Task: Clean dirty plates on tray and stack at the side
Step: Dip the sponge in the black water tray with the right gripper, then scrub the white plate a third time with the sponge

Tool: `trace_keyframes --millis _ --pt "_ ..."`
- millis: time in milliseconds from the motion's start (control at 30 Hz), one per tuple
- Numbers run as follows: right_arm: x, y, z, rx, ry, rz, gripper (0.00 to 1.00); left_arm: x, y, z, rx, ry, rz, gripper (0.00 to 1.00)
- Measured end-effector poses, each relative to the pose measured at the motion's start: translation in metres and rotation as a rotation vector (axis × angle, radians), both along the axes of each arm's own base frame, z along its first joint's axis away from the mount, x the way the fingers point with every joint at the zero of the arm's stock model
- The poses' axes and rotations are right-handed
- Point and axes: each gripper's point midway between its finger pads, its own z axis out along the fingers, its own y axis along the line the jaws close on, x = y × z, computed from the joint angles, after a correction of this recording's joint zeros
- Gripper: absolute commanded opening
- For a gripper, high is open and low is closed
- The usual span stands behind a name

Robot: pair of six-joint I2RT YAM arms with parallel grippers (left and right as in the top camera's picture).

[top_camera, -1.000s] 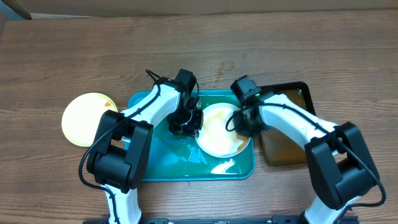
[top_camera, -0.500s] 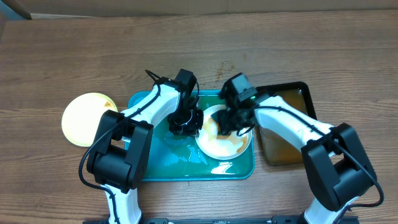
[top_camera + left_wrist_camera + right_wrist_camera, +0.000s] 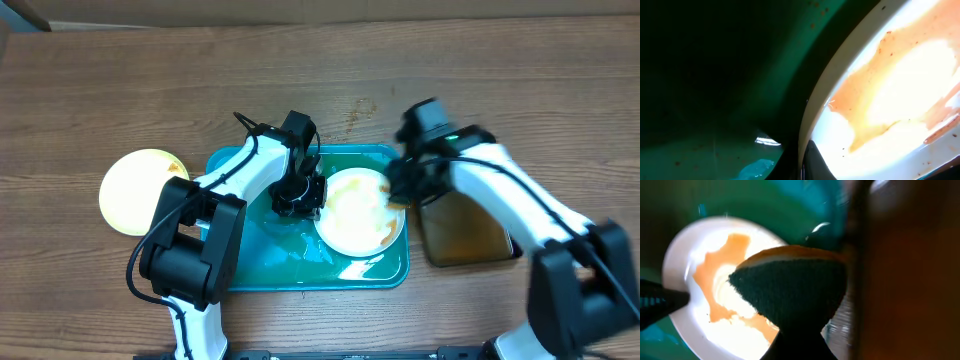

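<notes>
Inside the tray, the left gripper pinches the smeared white plate by its left rim. Over the tray's right edge, the right gripper is clamped on a sponge.

A wooden table carries the teal tray, a black tray beside it, and a pale green plate.

The tray is teal-blue with a wet sheen. On its right half, the white plate carries orange-brown smears. Left of the tray, the other plate is pale yellow-green. Right of it, the small tray is black, holding brownish water. The sponge is dark green with an orange edge. The table shows brown wood grain.
</notes>
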Motion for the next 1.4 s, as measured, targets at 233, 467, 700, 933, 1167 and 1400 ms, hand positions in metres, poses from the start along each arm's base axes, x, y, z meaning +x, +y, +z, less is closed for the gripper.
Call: trace_keyframes --millis 233,467,700,933,1167,1400 --pt "0.014 -0.078 0.023 -0.061 -0.036 -0.207 0.04 0.005 0.007 0.003 -0.007 0.0 0.024 0.35" --pt "0.006 -0.104 0.002 -0.099 0.008 -0.256 0.04 0.007 0.008 0.005 -0.004 -0.009 0.03 0.4" --pt "-0.012 -0.103 -0.048 -0.117 0.091 -0.243 0.04 0.009 0.006 0.005 -0.018 -0.018 0.031 0.39" --pt "-0.023 -0.103 -0.071 -0.126 0.143 -0.24 0.04 0.009 -0.008 0.005 -0.035 -0.04 -0.002 0.4" --pt "-0.027 -0.101 -0.068 -0.117 0.176 -0.236 0.04 0.007 -0.01 0.004 -0.014 -0.051 -0.023 0.35" --pt "-0.017 -0.095 -0.037 -0.089 0.21 -0.23 0.04 0.008 -0.008 0.003 0.006 -0.058 -0.026 0.27"
